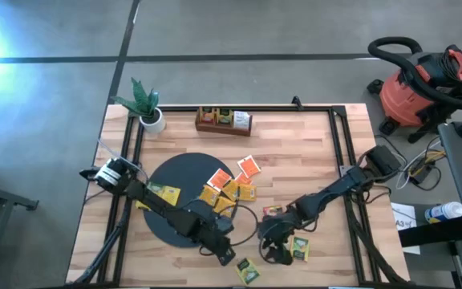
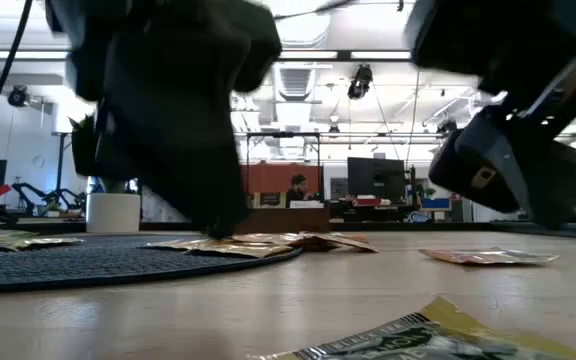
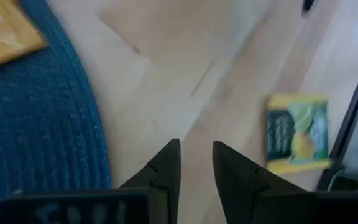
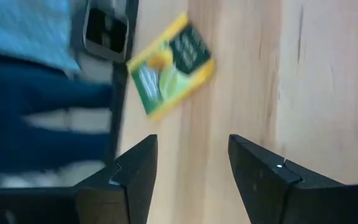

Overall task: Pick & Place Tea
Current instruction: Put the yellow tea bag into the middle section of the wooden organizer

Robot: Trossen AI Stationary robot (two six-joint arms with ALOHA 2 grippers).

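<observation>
Wooden table (image 1: 311,152), scattered tea (image 1: 229,186), both tools empty.

Two arms, one round mat (image 1: 171,181), one wooden tray (image 1: 223,120), one potted plant (image 1: 147,104), one vacuum (image 1: 419,84); roughly a dozen tea packets (image 1: 229,186) visible, overlapping ones too clustered to count exactly

Overhead, table-level and two close wrist cameras share the wooden table (image 1: 311,152).
</observation>
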